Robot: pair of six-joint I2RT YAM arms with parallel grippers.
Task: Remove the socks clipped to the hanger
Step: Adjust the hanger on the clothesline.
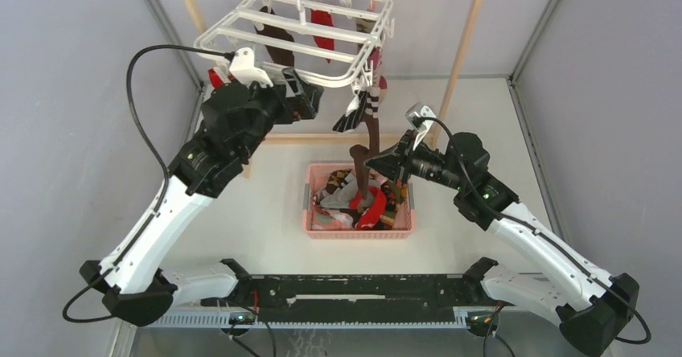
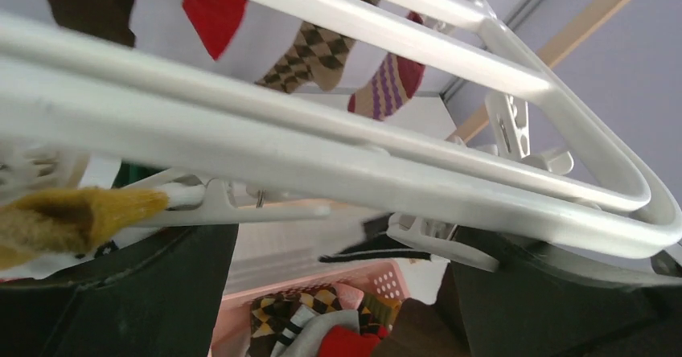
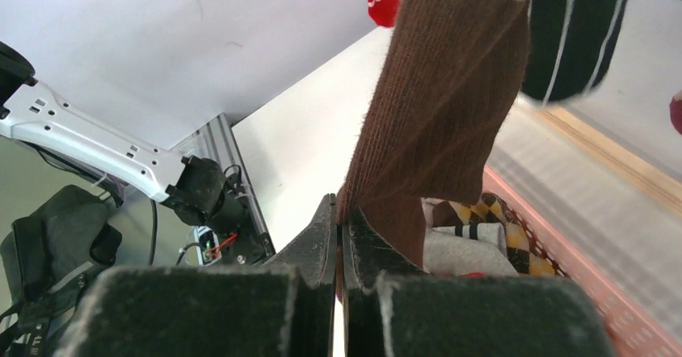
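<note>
The white hanger [image 1: 301,34] hangs at the top centre from a metal rod. Socks hang from its clips: a dark brown one [image 1: 278,45], a red one [image 1: 324,27] and others. My right gripper [image 1: 372,162] is shut on the lower part of a long brown sock [image 1: 369,140] that hangs from the hanger's front right corner; the wrist view shows the jaws [image 3: 339,208] pinching this sock [image 3: 442,108]. My left gripper [image 1: 310,96] is open, its fingers wide apart just under the hanger's front rail [image 2: 322,160].
A pink basket [image 1: 315,227] with several loose socks sits below the hanger, between the arms. The wooden rack's poles [image 1: 465,47] stand behind. A black striped sock [image 3: 575,35] hangs beside the brown one. A mustard sock [image 2: 72,216] hangs by my left finger.
</note>
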